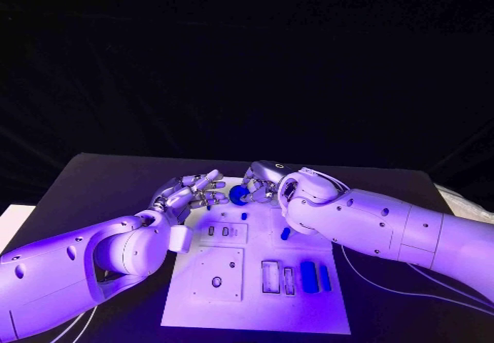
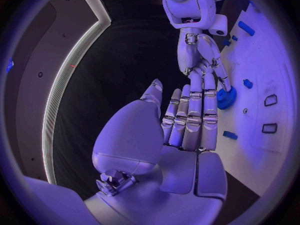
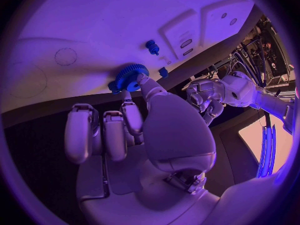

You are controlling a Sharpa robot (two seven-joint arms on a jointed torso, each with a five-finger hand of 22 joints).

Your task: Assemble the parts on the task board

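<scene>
- Right robot hand (image 1: pixel 265 183) pinches the blue gear (image 1: pixel 239 194) at the task board's (image 1: pixel 258 311) far edge, likely for seating it.
- Left robot hand (image 1: pixel 193 191) is released, fingers extended beside the gear, apparently ready to steady it.

The right robot hand (image 3: pixel 134 130) reaches to the white task board (image 3: pixel 94 40), its thumb and one fingertip touching a blue toothed gear (image 3: pixel 130 77) that lies on the board. Its other fingers (image 3: pixel 81 132) hang curled beside, short of the gear. Just beyond the gear a small blue peg (image 3: pixel 152 47) stands upright on the board, and another small blue part (image 3: pixel 163 72) lies near the board's edge. Recessed slots (image 3: pixel 185 39) mark the board past the peg. The left robot hand (image 3: pixel 209 96) hovers off the board's edge, near the gear.
</scene>
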